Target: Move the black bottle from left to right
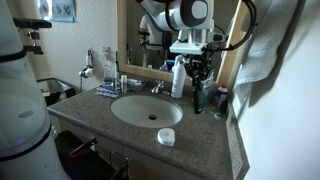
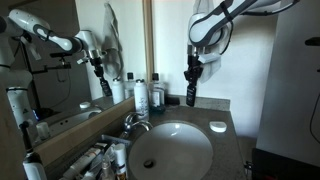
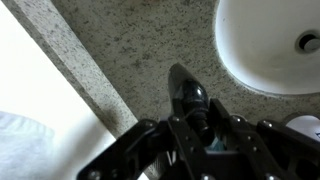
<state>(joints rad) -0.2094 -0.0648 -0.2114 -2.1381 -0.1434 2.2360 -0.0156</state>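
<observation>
Fig.: my tool (image 2: 190, 84) is gripping the black bottle (image 2: 190, 98); wrist view: sink (image 3: 250, 50) is lying at bottle's 2 o'clock, in counter (image 3: 130, 50).

the arm (image 1: 186, 14) is white, built of rounded, glossy segments with dark bands at the joints. a black cable (image 1: 246, 22) loops away from its upper part, and in both exterior views dark cabling runs along the white shell. at the wrist sits a pale, boxy block (image 1: 190, 47). under it the gripper (image 1: 200, 78) is all black. in the wrist view its fingers (image 3: 135, 147) show as shiny black linked bars, with finer detail too dark to tell.
</observation>
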